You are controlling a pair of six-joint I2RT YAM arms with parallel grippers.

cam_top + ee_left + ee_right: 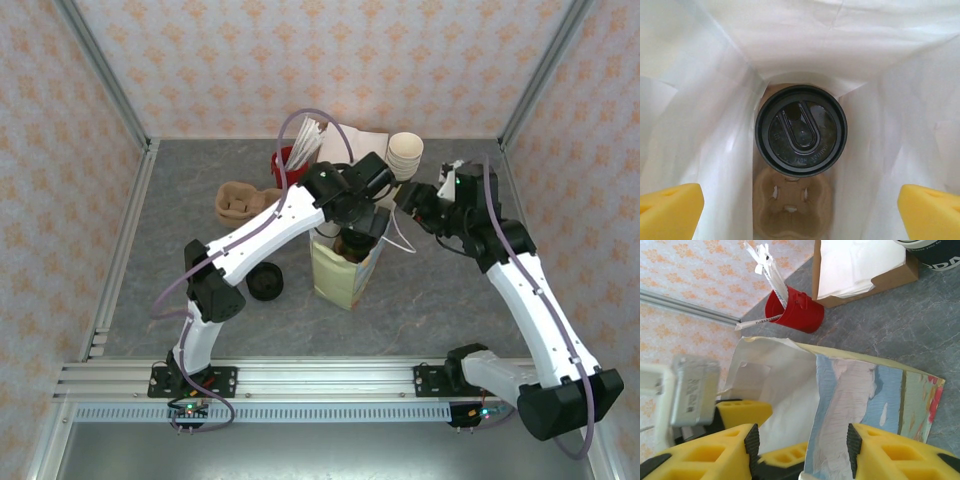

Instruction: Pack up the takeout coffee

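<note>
Inside the paper bag [880, 75], the left gripper [800, 212] hangs with its jaws spread wide, holding nothing. Below it, the takeout coffee [801, 131] sits upright in a cardboard carrier [790, 215] on the bag's floor. From the right, the right gripper [802, 447] straddles the bag's rim; I cannot tell whether it pinches it.

There are one paper bag [340, 275], one takeout coffee [801, 131], two pulp carriers [238, 203] [790, 212], one loose lid [265, 282] and one red cup [797, 310].

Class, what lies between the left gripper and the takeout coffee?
Nothing: in the left wrist view the stretch inside the paper bag from the open left gripper to the takeout coffee is bare.
</note>
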